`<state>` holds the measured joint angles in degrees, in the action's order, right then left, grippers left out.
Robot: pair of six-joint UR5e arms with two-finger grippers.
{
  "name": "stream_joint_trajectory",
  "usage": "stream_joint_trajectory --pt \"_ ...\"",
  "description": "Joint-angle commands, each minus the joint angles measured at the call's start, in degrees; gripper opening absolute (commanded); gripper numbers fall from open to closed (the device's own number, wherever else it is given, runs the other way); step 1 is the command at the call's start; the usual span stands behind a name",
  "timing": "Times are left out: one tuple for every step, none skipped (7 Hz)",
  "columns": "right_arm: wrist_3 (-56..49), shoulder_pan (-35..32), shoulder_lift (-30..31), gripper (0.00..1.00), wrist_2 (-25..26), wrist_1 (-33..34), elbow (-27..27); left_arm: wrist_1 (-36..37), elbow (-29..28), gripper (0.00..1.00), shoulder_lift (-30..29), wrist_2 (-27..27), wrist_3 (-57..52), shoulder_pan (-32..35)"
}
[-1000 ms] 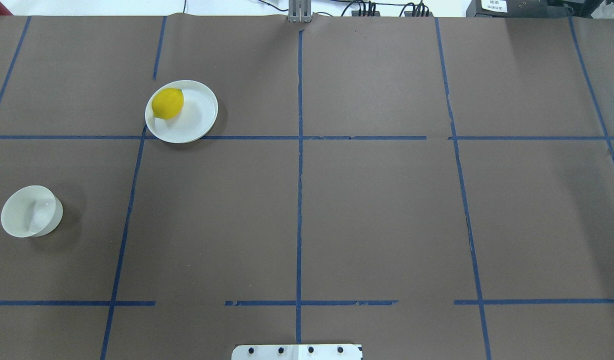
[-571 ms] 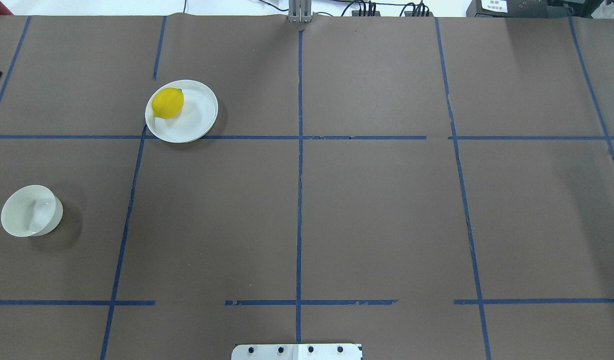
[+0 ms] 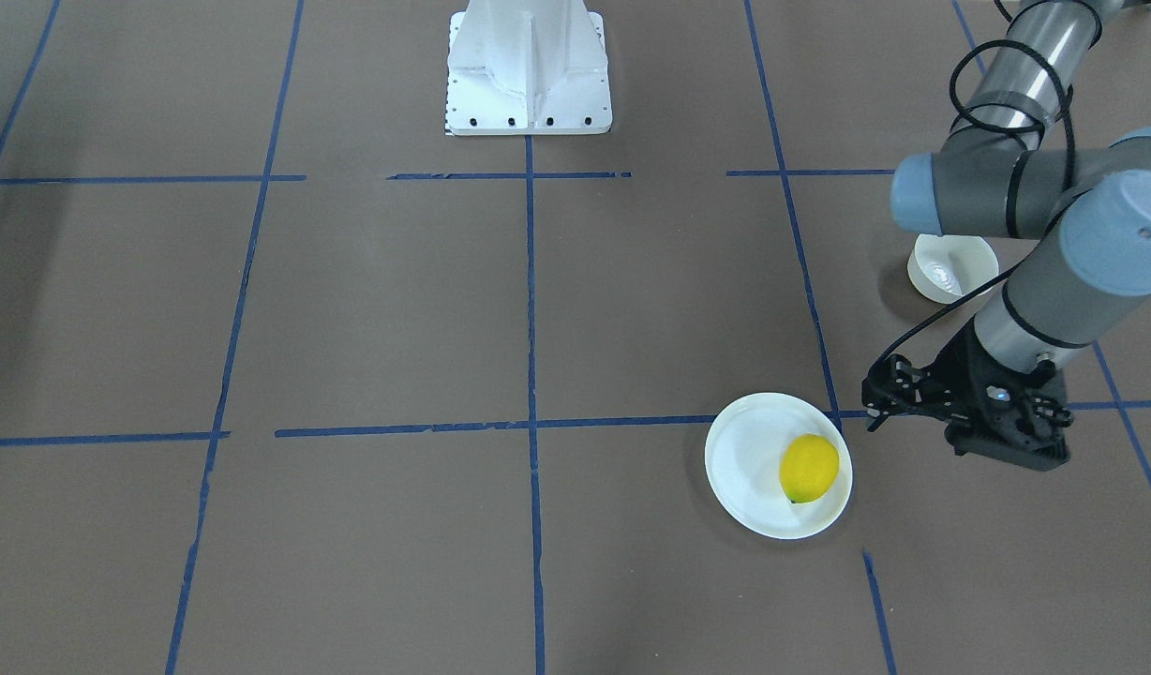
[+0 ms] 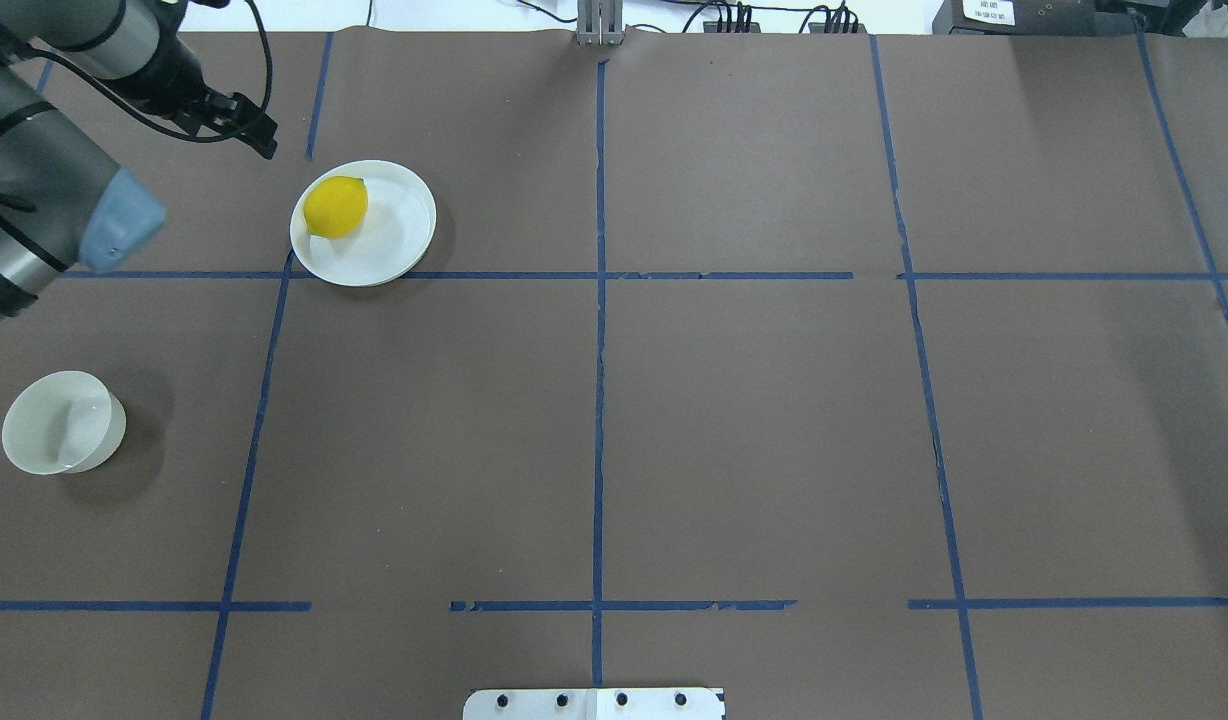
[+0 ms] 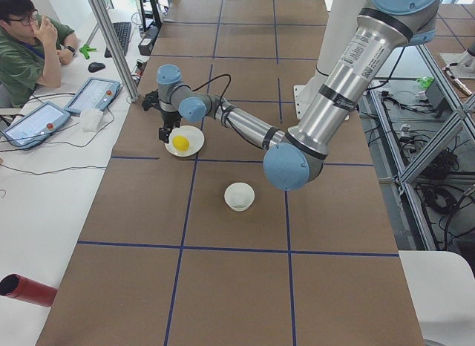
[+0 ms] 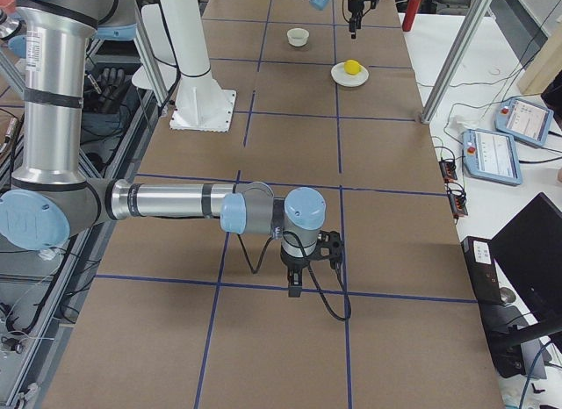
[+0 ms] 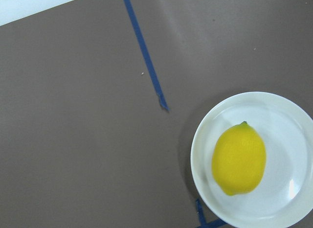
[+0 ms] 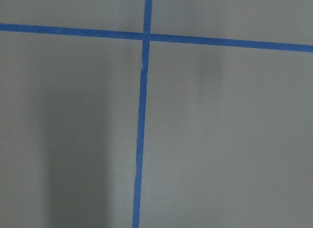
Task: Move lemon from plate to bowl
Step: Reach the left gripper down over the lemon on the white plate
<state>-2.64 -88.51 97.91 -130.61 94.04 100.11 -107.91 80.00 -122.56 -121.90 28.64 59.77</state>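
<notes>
There's the bright yellow oval lemon lying on the round flat white plate, well apart from the small deep white bowl. My left end effector hangs near the plate; spread or pressed together, I cannot tell.

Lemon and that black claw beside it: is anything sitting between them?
Nothing stands there. In the overhead view, only bare table and the rim of the plate separate the left gripper from the lemon.

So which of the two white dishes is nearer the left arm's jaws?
The wide flat plate carrying the lemon; the jaws hang just beyond its rim. The small deep bowl sits much farther off, nearer the robot's base.
</notes>
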Motion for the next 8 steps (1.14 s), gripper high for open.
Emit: stream_joint_trajectory --pt "0.0 0.0 0.0 1.0 0.0 0.0 0.0 -7.55 -9.48 1.0 -4.68 4.02 3.88 -4.38" --pt "0.0 0.0 0.0 1.0 0.0 0.0 0.0 -9.58 -10.56 1.0 -5.05 4.04 4.49 -5.18" --pt "0.0 0.0 0.0 1.0 0.0 0.0 0.0 -10.82 -11.96 1.0 -5.32 4.04 4.59 -5.63" --pt "0.0 0.0 0.0 1.0 0.0 0.0 0.0 -12.66 -13.98 1.0 -5.32 4.04 4.67 -6.33" --pt "0.0 0.0 0.0 1.0 0.0 0.0 0.0 -13.46 -15.56 1.0 -5.49 4.04 4.59 -6.6" --pt "0.0 0.0 0.0 1.0 0.0 0.0 0.0 -13.46 -16.36 1.0 -5.67 4.04 4.67 -7.12" --pt "0.0 0.0 0.0 1.0 0.0 0.0 0.0 -13.55 -16.63 1.0 -5.58 4.04 4.76 -7.91" --pt "0.0 0.0 0.0 1.0 0.0 0.0 0.0 -13.55 -17.16 1.0 -5.58 4.04 4.76 -8.35"
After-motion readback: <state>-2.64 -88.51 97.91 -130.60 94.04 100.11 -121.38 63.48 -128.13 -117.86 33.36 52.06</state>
